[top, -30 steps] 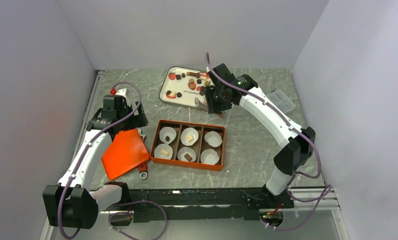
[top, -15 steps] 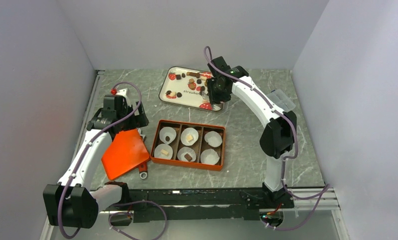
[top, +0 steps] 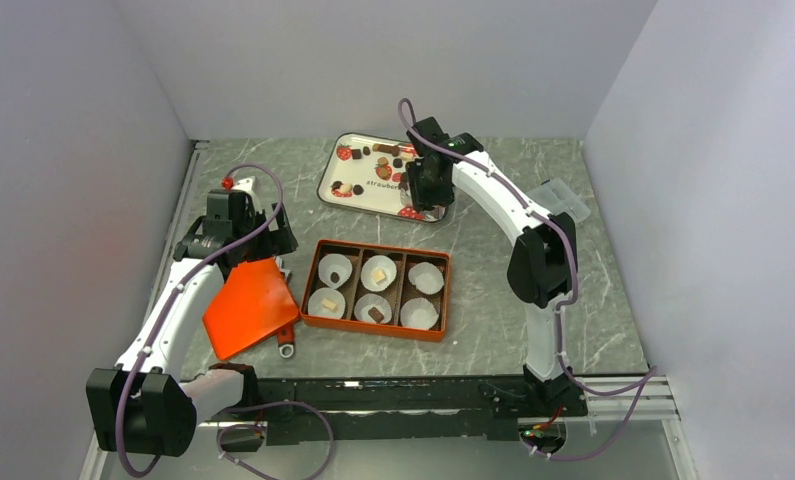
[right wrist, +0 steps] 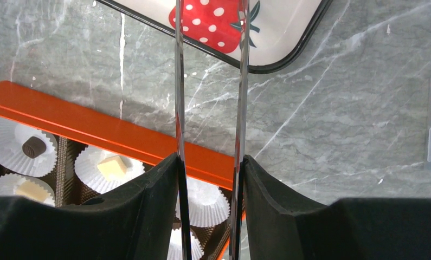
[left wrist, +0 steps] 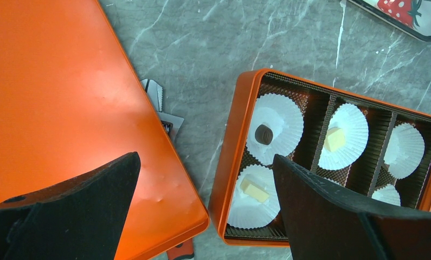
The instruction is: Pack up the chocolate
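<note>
Your right gripper, clamping tweezers, has swung over the tray at upper centre, likely to fetch another chocolate. Your left gripper gapes wide.

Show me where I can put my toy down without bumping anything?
Bare marble lies right of the orange box, and in the strip between that box and the white tray. The far-left corner beside the tray is free too. It's crowded over the tray, where the right gripper holds tweezers, and tight between the orange lid and the box.
</note>
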`<state>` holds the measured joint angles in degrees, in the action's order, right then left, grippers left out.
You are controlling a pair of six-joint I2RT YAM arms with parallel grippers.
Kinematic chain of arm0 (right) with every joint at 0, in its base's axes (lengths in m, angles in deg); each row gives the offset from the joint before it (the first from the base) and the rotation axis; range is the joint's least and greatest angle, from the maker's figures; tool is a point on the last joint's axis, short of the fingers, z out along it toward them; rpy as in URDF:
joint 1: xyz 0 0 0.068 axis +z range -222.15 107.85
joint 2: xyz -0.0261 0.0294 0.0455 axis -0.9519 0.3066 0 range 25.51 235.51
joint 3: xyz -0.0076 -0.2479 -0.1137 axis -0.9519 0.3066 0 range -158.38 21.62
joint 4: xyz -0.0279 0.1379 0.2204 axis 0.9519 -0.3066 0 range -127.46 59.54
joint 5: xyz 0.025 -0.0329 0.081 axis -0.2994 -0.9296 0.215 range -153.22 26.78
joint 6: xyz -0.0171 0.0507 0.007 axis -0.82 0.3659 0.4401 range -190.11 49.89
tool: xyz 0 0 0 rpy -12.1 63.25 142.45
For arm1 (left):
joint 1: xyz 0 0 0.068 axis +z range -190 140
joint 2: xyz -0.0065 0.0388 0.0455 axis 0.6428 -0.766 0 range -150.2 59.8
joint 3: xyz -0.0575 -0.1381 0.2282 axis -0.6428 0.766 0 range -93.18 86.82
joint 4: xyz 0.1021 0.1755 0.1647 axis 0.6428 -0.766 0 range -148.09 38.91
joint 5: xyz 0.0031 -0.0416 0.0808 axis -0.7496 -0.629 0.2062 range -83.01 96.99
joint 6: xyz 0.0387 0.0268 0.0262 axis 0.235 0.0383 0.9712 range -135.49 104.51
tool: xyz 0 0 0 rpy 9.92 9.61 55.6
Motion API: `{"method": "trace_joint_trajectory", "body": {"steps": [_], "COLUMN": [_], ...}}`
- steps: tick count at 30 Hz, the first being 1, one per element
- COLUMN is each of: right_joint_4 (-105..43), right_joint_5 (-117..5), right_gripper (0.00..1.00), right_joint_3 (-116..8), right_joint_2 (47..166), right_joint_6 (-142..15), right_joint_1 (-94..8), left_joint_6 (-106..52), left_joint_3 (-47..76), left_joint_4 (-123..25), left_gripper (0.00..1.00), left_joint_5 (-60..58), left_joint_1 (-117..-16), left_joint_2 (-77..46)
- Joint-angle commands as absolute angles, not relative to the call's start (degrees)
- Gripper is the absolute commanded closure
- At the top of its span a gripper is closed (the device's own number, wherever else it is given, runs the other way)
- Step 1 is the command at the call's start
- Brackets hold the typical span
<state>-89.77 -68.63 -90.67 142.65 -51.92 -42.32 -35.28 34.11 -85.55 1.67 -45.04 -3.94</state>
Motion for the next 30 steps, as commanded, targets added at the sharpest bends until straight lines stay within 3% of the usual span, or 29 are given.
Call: {"method": "trace_joint_trajectory", "body": {"steps": [1,30], "right_joint_4": [-87.94,-92.41], "right_joint_5": [-69.01,-74.13], "right_gripper": [0.53,0.66], "right_joint_3": [-94.12,-99.89], "right_joint_2": [143.61,145.54], "right_joint_6": [-52.27,-53.06], "right_joint_1": [-42.53,-39.9], "left_joint_6": [-35.44,-35.45], "left_joint_3": [34.09,34.12], "left_joint_4": [-83.53,-83.74], "left_gripper": [0.01,0.01], "left_joint_5": [0.67,1.3], "left_joint_1": [-44.66,-44.66], "left_joint_2": [-3.87,-3.39]}}
